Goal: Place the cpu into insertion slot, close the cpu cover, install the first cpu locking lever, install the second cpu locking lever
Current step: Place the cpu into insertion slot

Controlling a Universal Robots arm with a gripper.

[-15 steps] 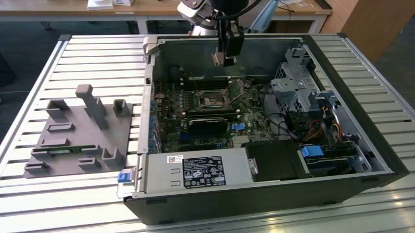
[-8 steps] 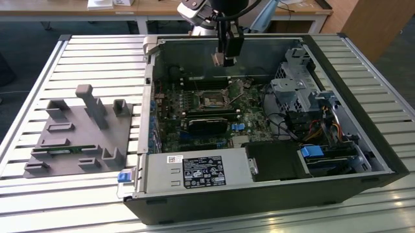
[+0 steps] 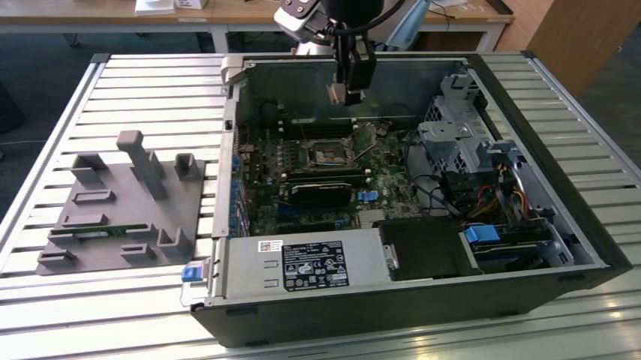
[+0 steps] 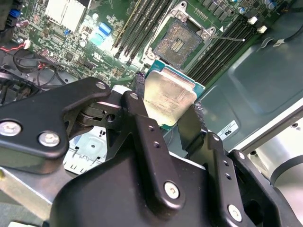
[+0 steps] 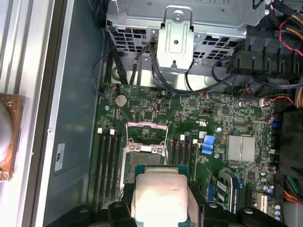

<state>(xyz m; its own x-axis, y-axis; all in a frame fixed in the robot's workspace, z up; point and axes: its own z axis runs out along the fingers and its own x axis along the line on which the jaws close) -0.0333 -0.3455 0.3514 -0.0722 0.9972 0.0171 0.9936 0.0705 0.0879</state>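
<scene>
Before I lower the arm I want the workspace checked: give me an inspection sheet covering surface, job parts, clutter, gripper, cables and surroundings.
Surface: slatted aluminium table, carrying the open black computer case.
Job's things: small silvery-tan square cpu held above the green board; square black insertion slot empty; thin silvery cpu cover looks raised open.
Clutter: grey plastic fixture beside the case.
Gripper: black gripper shut on the cpu.
Cables: black cables and coloured wires inside the case, apart from the slot.
Surroundings: wooden desk behind the table.
</scene>
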